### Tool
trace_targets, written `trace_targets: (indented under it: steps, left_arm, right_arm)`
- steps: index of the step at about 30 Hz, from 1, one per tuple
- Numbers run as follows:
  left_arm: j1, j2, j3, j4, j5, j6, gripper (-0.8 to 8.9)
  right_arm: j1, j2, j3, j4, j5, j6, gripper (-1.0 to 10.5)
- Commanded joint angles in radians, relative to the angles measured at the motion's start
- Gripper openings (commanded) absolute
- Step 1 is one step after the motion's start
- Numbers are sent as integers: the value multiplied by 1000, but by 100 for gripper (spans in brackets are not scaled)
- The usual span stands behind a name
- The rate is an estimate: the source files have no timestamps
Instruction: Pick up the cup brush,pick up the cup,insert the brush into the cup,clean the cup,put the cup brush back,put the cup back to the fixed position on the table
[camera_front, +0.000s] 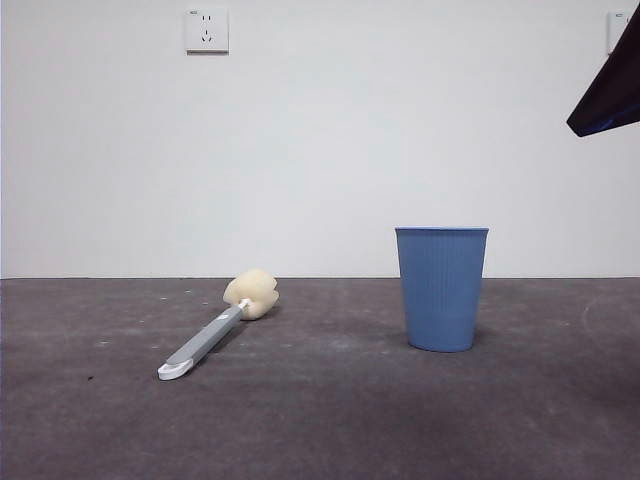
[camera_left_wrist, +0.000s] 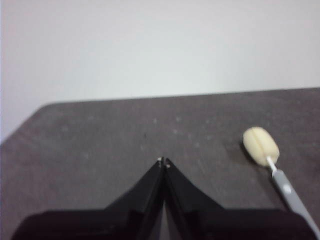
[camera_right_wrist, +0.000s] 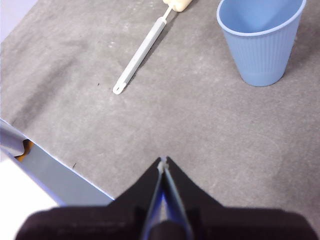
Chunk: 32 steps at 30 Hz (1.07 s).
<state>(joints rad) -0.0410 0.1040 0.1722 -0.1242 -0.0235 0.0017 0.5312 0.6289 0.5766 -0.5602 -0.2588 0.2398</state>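
On the table (camera_front: 320, 420) lie one cup brush (camera_front: 215, 335), one upright cup (camera_front: 441, 288); both grippers pressed together

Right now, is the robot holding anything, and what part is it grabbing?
Nothing is held. Both end effectors, left and right, are shut on nothing. The cup brush lies on the table; the cup stands untouched.

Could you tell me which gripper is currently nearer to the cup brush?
Probably left. The left gripper, shut, is raised to the left of the cup brush; the right gripper, shut, is raised farther back.
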Motion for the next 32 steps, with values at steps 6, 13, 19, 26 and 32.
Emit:
trace_targets:
  steps: [6,13,19,26,32]
  left_arm:
    - [5,-92,-140,24,-2,-68,-3]
    - [4,-102,-169,-51,-1,-87,-3]
    - [3,-100,-169,-56,2,-87,-3]
    - [3,-100,-169,-56,2,-87,-2]
    - [3,-100,-169,-56,2,-87,-3]
  right_arm:
    - [1,-1,-2,3,3,6,1]
    - [1,-1,-2,2,3,6,1]
    - [1,-1,-2,2,3,5,1]
    - [1,-1,-2,2,3,6,1]
    - [1,-1,-2,2,3,6,1]
